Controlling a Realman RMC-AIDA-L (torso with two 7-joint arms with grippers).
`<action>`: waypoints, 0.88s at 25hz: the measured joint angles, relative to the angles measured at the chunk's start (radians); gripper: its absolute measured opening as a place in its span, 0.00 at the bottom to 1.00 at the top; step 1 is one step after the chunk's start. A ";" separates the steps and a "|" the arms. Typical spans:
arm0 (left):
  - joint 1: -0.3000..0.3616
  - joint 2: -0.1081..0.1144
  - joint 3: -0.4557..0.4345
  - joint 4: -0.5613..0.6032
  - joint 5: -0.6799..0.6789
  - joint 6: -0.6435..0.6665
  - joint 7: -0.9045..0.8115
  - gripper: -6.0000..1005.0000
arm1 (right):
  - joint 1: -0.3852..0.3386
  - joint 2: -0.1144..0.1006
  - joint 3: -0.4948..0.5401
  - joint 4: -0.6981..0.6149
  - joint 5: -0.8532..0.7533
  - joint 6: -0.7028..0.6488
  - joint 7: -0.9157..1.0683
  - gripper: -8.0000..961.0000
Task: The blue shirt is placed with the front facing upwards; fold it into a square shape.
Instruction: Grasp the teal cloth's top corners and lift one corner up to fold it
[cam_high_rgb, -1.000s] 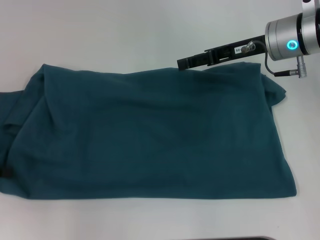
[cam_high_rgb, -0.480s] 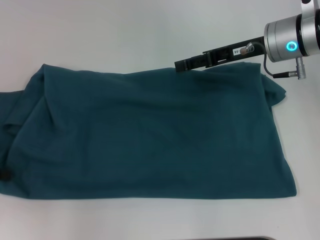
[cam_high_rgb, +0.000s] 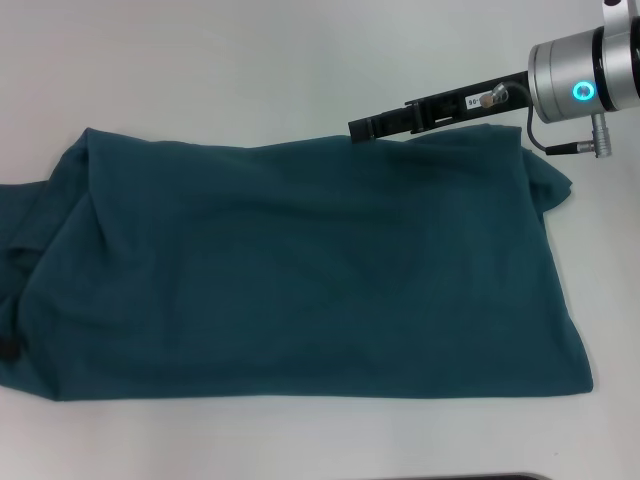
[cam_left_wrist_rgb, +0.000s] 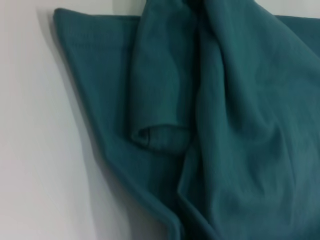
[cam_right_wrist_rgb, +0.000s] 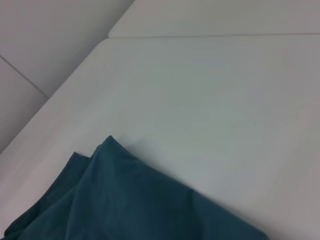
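White table (cam_high_rgb: 250, 60) fills your head view, and the blue shirt (cam_high_rgb: 300, 280) lies across the middle of the frame as a wide folded band, running from the left edge to the lower right. You see only plain teal cloth on top. At the left of the frame the fabric bunches into overlapping layers, and your left wrist view shows that same area close up: a sleeve (cam_left_wrist_rgb: 160, 115) with its open cuff lying over a flat layer, next to deeper folds.

Your right gripper (cam_high_rgb: 362, 128) reaches in from the upper right of the head view, its dark tip at the shirt's far edge, just above the cloth; you cannot tell whether its jaws are spread or pressed together. Your right wrist view shows a corner of the shirt (cam_right_wrist_rgb: 115, 200) at the bottom of the frame on bare table.

Your left gripper just shows at the left edge of the head view
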 joint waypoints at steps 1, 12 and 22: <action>0.000 0.000 -0.001 0.000 0.000 -0.001 0.001 0.37 | 0.000 0.000 0.000 0.000 0.000 0.000 0.001 0.63; 0.006 -0.005 -0.022 -0.009 -0.002 -0.003 0.028 0.09 | 0.005 0.000 -0.001 0.000 0.000 -0.002 0.005 0.63; 0.020 -0.012 -0.026 -0.058 -0.096 0.057 0.059 0.05 | 0.006 0.000 0.006 0.000 0.002 -0.016 0.007 0.63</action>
